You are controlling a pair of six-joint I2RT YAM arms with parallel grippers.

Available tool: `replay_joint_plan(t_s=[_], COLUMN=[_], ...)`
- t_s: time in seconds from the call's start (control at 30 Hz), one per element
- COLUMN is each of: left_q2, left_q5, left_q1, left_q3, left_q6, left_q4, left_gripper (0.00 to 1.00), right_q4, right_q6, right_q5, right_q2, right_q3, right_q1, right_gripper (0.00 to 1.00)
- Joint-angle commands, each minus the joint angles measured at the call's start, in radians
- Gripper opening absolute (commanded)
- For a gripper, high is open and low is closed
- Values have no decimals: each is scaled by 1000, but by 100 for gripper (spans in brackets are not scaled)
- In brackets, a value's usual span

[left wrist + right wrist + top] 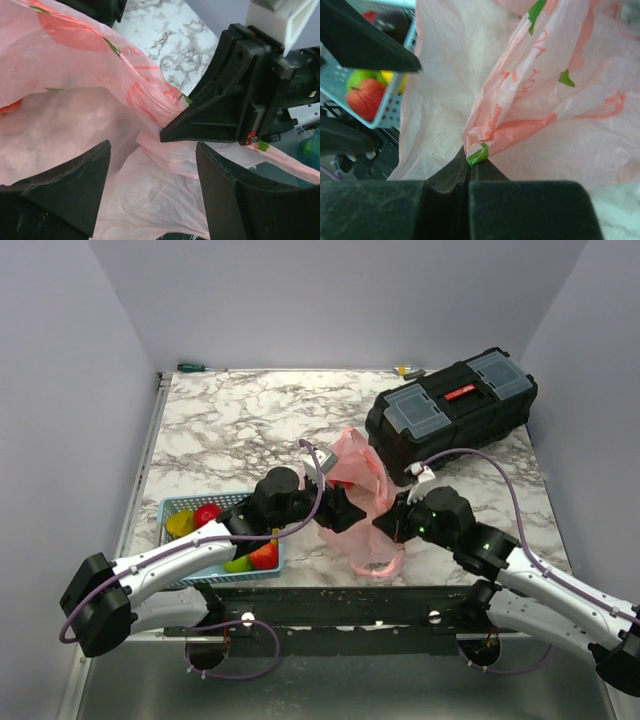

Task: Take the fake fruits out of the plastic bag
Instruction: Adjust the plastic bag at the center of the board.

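A thin, crinkly, translucent pink plastic bag (362,502) printed with red and green marks lies on the white-and-grey marble table (230,420) near its front edge. It sits between the two arms and just in front of a black plastic toolbox (450,410) with a red patch on its lid. The right gripper (468,161) has its jaws pressed together on a bunched fold of the bag's rim, and a green-printed scrap of film sticks out right at the fingertips. In the left wrist view this same tool comes in from the right with its tip buried in the gathered pink film. The left gripper (152,150) is spread wide, its two black fingers (75,175) apart with nothing between them, and it hovers at the bag's mouth over pale, wrinkled film. Seen from above, the left gripper sits against the bag's left side and the right gripper against its right side, the two close together. What the bag holds cannot be made out; a red patch at the left edge of the left wrist view could be print or fruit. Glossy plastic fake fruits (207,513) lie in a light blue slotted plastic basket (170,506) left of the bag, partly under the left arm: a red one, a yellow one (180,524), a green one (237,563) and a red-orange one (264,555). A green-handled screwdriver (190,367) lies at the table's far edge.
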Motion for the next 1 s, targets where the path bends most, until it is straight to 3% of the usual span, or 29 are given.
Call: replay_joint_plan(t_s=[0.0,0.23,0.37,0.6,0.97], left_q2=[-58,-207,-156,11,121], left_q5=[-19,-125,-181,-182,-342], left_q1=[-3,-2,-2,-2,-8], left_q3=[-39,-59,-16,7,-21], left_q6=[38,123,106,71,200], left_q4=[81,-4,-91,-82,-57], left_gripper=[66,68,66,58,57], right_q4=[9,-18,0,-8,23], right_q6=[-52,-109,-97,-55,-40], right_q5=[10,-136,-136,-115,-92], right_q2=[57,197,190,141,120], right_q3=[150,360,314,187,127], right_q1=[0,0,0,0,0], right_gripper=[1,1,1,1,1])
